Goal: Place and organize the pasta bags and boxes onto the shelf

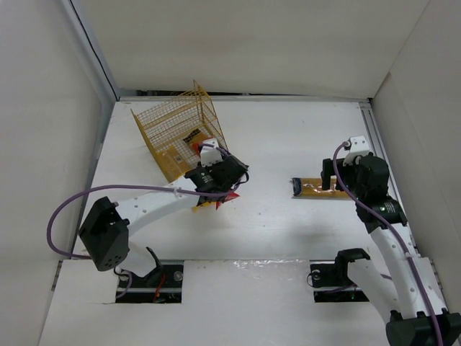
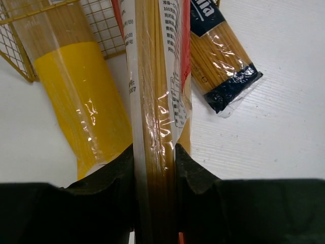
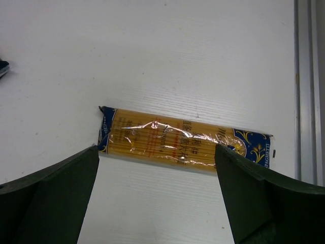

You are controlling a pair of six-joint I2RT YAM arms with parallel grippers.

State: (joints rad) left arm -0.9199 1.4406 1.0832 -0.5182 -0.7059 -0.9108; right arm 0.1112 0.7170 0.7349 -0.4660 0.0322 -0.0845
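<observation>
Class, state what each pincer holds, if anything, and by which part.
The left pincer clamps the red-edged clear bag across its width near one end. The right pincer is open, holding nothing.

Red-edged clear bag (image 2: 155, 76) in grip
We are seeing the left gripper (image 2: 155, 161) pinching it, plain yellow bag (image 2: 81, 101) lying alongside.

White strip on the clear bag (image 2: 172, 61): small Chinese print, with "100" and "007" legible. Dark blue label on the neighbouring pack (image 2: 205, 12): "lla" (the start is cut off). Blue-ended pack (image 3: 183, 142): "SPAGHETTI" along one end, red characters too blurred to read
</observation>
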